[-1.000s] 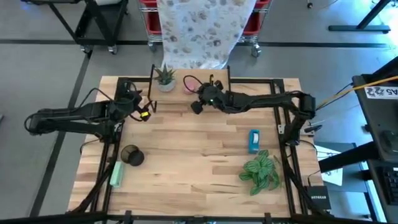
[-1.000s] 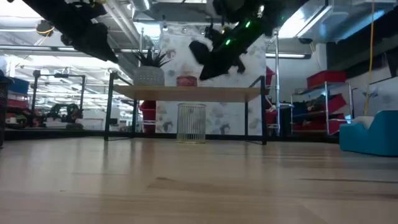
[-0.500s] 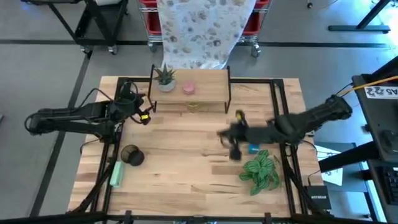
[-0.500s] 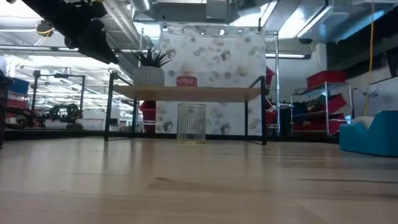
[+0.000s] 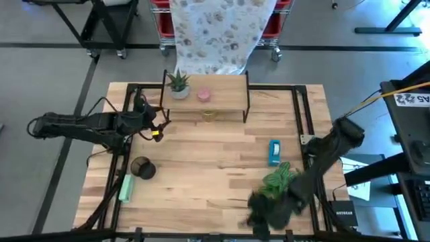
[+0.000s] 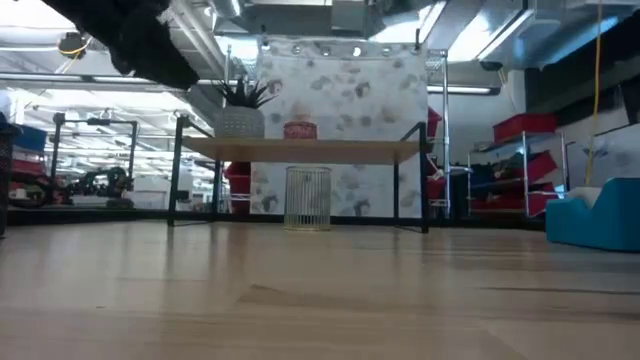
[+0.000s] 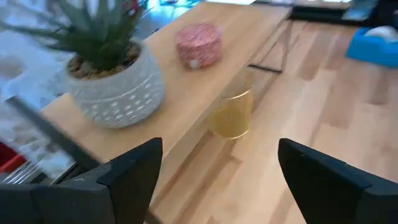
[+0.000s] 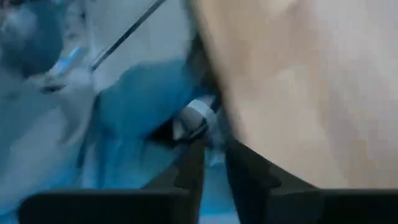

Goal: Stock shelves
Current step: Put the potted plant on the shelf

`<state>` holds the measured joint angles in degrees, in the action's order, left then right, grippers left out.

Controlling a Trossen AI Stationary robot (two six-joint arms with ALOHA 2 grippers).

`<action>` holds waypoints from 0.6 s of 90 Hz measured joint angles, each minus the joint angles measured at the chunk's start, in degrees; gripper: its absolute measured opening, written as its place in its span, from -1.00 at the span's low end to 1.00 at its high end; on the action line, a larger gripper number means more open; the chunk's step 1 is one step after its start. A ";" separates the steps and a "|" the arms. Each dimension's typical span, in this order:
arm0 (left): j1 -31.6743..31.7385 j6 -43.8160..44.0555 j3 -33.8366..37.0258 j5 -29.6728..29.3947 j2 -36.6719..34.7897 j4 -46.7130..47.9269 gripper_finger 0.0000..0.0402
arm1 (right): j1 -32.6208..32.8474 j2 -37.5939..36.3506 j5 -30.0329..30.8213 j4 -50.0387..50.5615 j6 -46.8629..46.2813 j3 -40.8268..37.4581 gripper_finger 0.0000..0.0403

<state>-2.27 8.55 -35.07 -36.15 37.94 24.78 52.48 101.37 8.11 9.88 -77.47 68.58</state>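
The shelves [image 5: 225,93] stand at the table's far edge on thin black legs. On their plank top sit a potted succulent [image 7: 109,81] and a pink round tin [image 7: 199,45]; a yellowish cup [image 7: 231,114] stands on the table under the plank. My left gripper [image 5: 160,126] hovers open just left of the shelves, pointing at them, nothing between its fingers [image 7: 134,171]. My right gripper [image 5: 261,211] is blurred at the table's near edge, beside a leafy green plant [image 5: 282,180]; in its wrist view the fingers [image 8: 190,167] stand close together.
A blue box [image 5: 274,152] lies right of centre, far of the green plant. A black cup [image 5: 142,167] and a pale green packet [image 5: 125,187] sit near the left rail. The wide middle of the wooden tabletop [image 5: 201,154] is bare.
My right arm has swung fast from the shelves at the far edge across the table toward the near right corner, ending beside the green plant. The pot, tin and cup have stayed in place.
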 joint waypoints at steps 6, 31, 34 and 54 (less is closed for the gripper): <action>-1.33 -0.74 0.00 0.07 0.28 -1.44 0.51 | 3.49 5.70 0.74 -5.36 -5.22 0.01 -0.37; -4.66 -1.81 0.00 0.10 4.51 -7.10 0.51 | 12.05 18.05 11.93 4.85 -23.26 7.49 0.00; -5.00 -1.83 0.00 0.40 5.38 -8.31 0.51 | 12.60 17.97 14.50 9.21 -24.39 8.62 0.00; -7.66 -10.16 0.00 12.82 14.35 -24.37 0.51 | 13.08 12.85 11.20 50.42 -31.28 20.20 -0.04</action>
<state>-9.94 -1.61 -35.07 -23.34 52.29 0.42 65.56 114.21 19.31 60.30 -108.75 88.77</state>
